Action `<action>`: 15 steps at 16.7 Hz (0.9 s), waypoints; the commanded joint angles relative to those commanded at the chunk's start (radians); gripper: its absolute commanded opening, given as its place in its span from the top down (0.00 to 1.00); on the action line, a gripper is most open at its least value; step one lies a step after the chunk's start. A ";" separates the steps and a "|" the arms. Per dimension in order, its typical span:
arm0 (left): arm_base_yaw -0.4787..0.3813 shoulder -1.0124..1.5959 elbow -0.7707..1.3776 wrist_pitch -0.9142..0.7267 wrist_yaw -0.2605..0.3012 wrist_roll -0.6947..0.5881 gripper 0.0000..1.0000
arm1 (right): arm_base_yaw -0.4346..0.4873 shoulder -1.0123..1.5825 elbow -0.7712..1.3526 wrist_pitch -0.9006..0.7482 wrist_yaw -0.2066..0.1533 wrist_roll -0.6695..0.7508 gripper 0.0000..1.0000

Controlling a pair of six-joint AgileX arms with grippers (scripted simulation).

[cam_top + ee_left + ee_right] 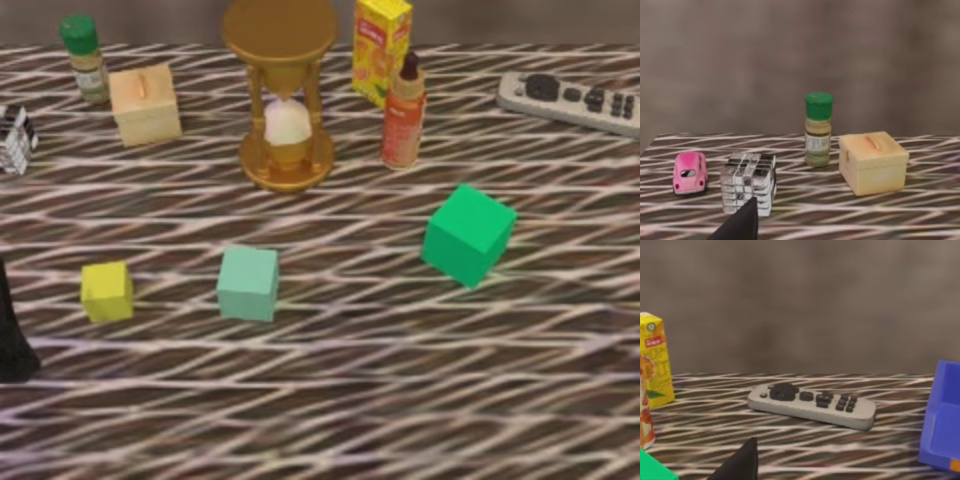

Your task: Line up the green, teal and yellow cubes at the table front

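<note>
- Left pincer (pixel 742 222): only a dark tip visible; open or closed state cannot be told.
- Right pincer (pixel 742 460): same.
- Green cube (pixel 468 234): whole from above, a cut-off corner in the right wrist view.
- Pink toy car (pixel 689 172): left wrist view only.

three cubes (pixel 248 284), one hourglass (pixel 285 100), two bottles (pixel 403 115), one remote (pixel 570 100)

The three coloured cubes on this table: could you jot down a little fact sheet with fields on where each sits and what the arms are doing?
yellow cube: front row, towards the left
teal cube: front row, right of the yellow one, apart
green cube: farther right, slightly farther back, turned askew
left gripper: at the table's left edge, holding nothing
right gripper: not in the top view
line-up: not yet even
</note>
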 joint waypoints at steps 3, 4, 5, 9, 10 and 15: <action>0.000 0.010 0.010 -0.006 -0.001 -0.002 0.00 | 0.000 0.000 0.000 0.000 0.000 0.000 0.00; -0.001 0.031 0.030 -0.018 -0.002 -0.007 0.00 | 0.000 0.000 0.000 0.000 0.000 0.000 0.00; -0.002 0.062 0.060 -0.036 -0.004 -0.014 0.00 | 0.000 0.000 0.000 0.000 0.000 0.000 0.00; -0.020 0.294 0.249 -0.169 -0.007 -0.056 0.00 | 0.000 0.000 0.000 0.000 0.000 0.000 0.00; -0.027 0.377 0.309 -0.215 -0.007 -0.069 0.00 | 0.000 0.000 0.000 0.000 0.000 0.000 0.00; -0.073 0.874 0.642 -0.493 -0.005 -0.143 0.00 | 0.000 0.000 0.000 0.000 0.000 0.000 0.00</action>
